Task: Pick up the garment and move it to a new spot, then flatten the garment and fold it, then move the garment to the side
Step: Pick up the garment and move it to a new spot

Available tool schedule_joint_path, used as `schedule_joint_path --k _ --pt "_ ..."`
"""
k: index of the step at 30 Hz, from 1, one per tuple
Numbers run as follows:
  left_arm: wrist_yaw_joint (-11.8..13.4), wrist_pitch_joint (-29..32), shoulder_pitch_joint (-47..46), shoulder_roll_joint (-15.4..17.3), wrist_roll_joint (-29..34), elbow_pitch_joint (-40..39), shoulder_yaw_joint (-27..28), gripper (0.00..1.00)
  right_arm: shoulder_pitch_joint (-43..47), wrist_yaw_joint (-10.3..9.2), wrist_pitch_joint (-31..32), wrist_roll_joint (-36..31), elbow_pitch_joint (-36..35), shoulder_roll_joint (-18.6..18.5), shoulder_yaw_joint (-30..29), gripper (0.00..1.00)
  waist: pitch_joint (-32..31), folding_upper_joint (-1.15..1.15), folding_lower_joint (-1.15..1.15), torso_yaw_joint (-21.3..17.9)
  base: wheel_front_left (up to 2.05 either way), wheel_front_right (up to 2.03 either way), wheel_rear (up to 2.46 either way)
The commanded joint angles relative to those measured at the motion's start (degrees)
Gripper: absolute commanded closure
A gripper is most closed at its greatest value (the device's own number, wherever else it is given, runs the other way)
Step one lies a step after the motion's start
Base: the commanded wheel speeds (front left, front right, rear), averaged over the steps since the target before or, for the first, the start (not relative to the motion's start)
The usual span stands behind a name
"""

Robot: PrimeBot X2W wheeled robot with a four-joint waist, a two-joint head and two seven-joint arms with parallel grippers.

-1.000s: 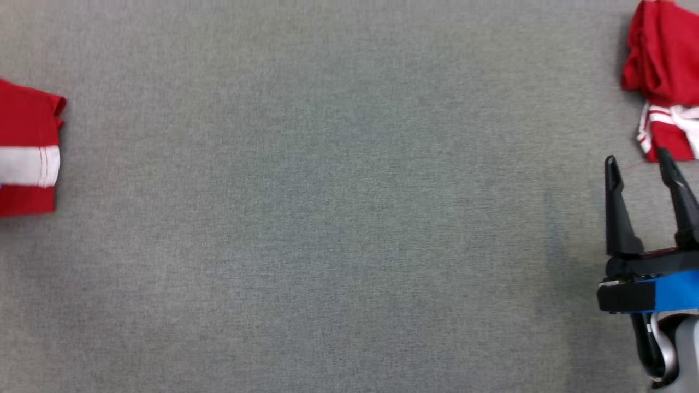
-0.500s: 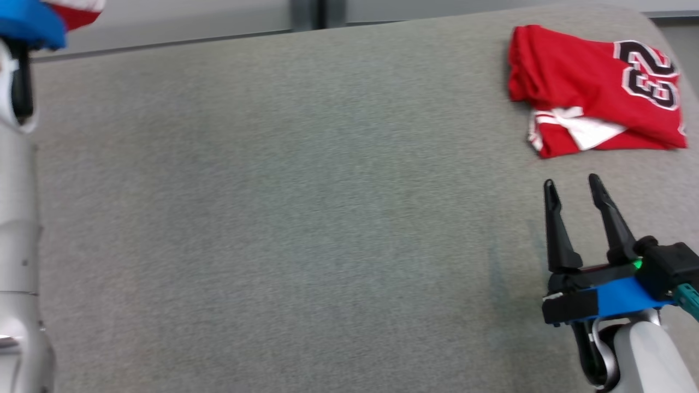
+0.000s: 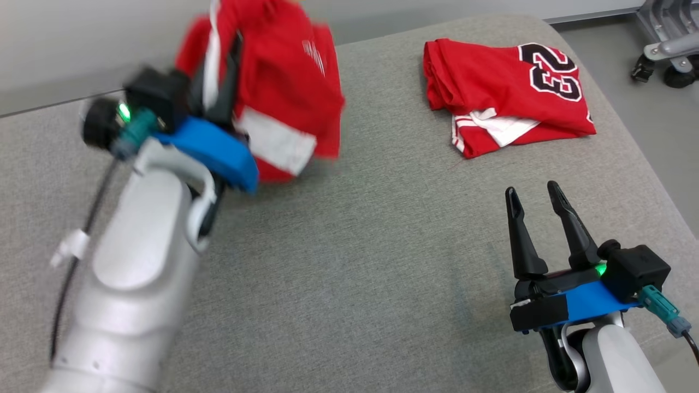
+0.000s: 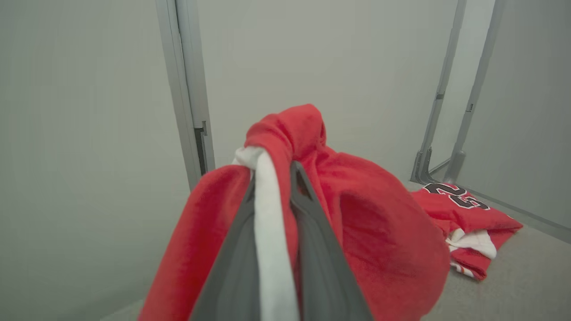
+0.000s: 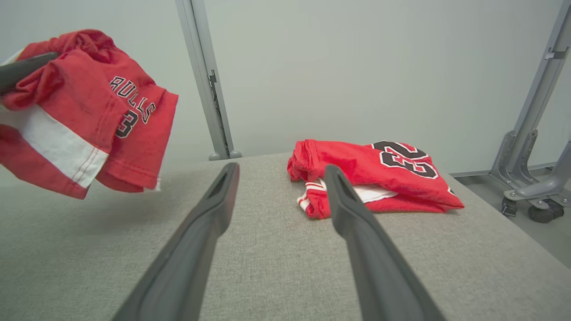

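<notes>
L gripper (image 4: 274, 176) pinched tight on bunched red garment (image 3: 284, 82), held in air over grey table (image 3: 349, 273); R gripper (image 3: 531, 190) wide open, empty, near folded jersey (image 3: 508, 93); pick-up apparently done, set-down, flatten, fold, side-move left.

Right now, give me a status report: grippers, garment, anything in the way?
Left gripper shut on red Bulls shorts, bunched, off the table. Right gripper open, empty. Number 23 jersey lies far right, apart from both grippers.
</notes>
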Motion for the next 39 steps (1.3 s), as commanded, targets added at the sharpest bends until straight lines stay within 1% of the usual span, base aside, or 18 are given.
schedule_joint_path --k 1,4,6,11,12,13,14,17,18,22,25,29,32,37,39 --pt "-0.05 -0.48 3.44 -0.62 -0.53 0.84 -0.72 1.0 0.71 0.01 -0.19 0.16 0.27 0.28 0.05 0.0 -0.48 0.01 0.01 -0.42 0.0 0.0 0.0" --pt "0.03 -1.33 7.92 -1.86 -1.22 2.52 -1.51 1.0 0.92 0.01 -0.2 0.27 0.59 0.36 -0.15 0.0 -0.84 0.01 0.01 -0.25 0.0 0.0 0.0" --pt "0.05 -1.6 9.3 -2.21 -1.26 3.17 -1.84 1.0 1.05 0.01 -0.2 0.26 0.66 0.34 -0.26 0.0 -0.97 0.01 0.01 -0.1 0.0 0.0 0.0" --pt "0.01 -2.56 15.8 -4.37 -1.23 6.19 -5.2 1.0 1.6 0.01 -0.2 0.34 1.36 0.37 -0.4 0.0 -1.56 0.01 0.01 1.22 0.0 0.0 0.0" --pt "0.0 -2.58 16.6 -4.6 -1.18 6.86 -5.97 0.82 1.64 0.01 -0.2 0.32 1.61 0.37 -0.35 0.0 -1.77 0.01 0.01 1.6 0.0 0.0 0.0" --pt "0.0 -2.67 17.1 -4.88 -0.98 7.43 -6.76 0.09 1.69 0.01 -0.2 0.27 1.83 0.38 -0.37 0.0 -2.01 0.01 0.01 1.95 0.0 0.0 0.0" --pt "0.0 -2.79 17.47 -5.14 -0.94 7.81 -7.15 0.0 1.67 0.01 -0.2 0.21 2.04 0.38 -0.24 0.0 -2.27 0.01 0.01 2.26 0.0 0.0 0.0" --pt "0.42 -3.43 18.53 -6.02 -1.36 7.74 -7.75 0.0 2.06 0.01 -0.2 0.11 2.82 0.39 -0.11 0.0 -3.64 0.01 0.01 3.33 0.0 0.0 0.0" --pt "1.12 -3.73 18.76 -6.14 -1.36 6.7 -7.29 0.0 2.36 0.01 -0.2 0.08 3.32 0.39 0.04 0.0 -4.72 0.01 0.01 4.06 0.0 0.0 0.0" --pt "2.06 -4.03 19.94 -5.42 -1.05 2.8 -5.66 0.0 3.47 0.01 -0.2 -0.06 4.14 0.4 0.01 0.0 -6.99 0.01 0.01 5.59 0.0 0.0 0.0" --pt "3.22 -4.02 22.18 -3.97 -0.82 -1.86 -2.99 0.0 4.28 0.01 -0.2 -0.19 4.44 0.38 -0.13 0.0 -8.46 0.01 0.01 6.83 0.0 0.0 0.0" --pt "5.44 -4.03 26.23 -2.16 -0.22 -8.38 1.42 0.0 5.45 0.01 -0.2 -0.36 4.73 0.37 -0.35 0.0 -10.05 0.01 0.01 8.56 0.0 0.0 0.0" --pt "6.65 -4.04 29.91 -0.58 1.45 -13.21 4.14 0.0 6.09 0.02 -0.19 -0.37 4.8 0.28 -0.82 0.0 -10.73 0.01 0.01 10.18 0.0 0.0 0.0" --pt "8.23 -4.05 36.06 0.91 3.6 -19.02 8.89 0.0 6.87 0.02 -0.2 -0.51 4.91 0.11 -1.46 0.0 -11.61 0.01 0.01 12.44 0.0 0.0 0.0" --pt "8.69 -4.05 38.29 1.02 3.99 -20.81 11.08 0.0 7.43 0.01 -0.2 -0.6 4.93 0.11 -1.83 0.0 -12.16 0.01 0.01 13.21 0.0 0.0 0.0"
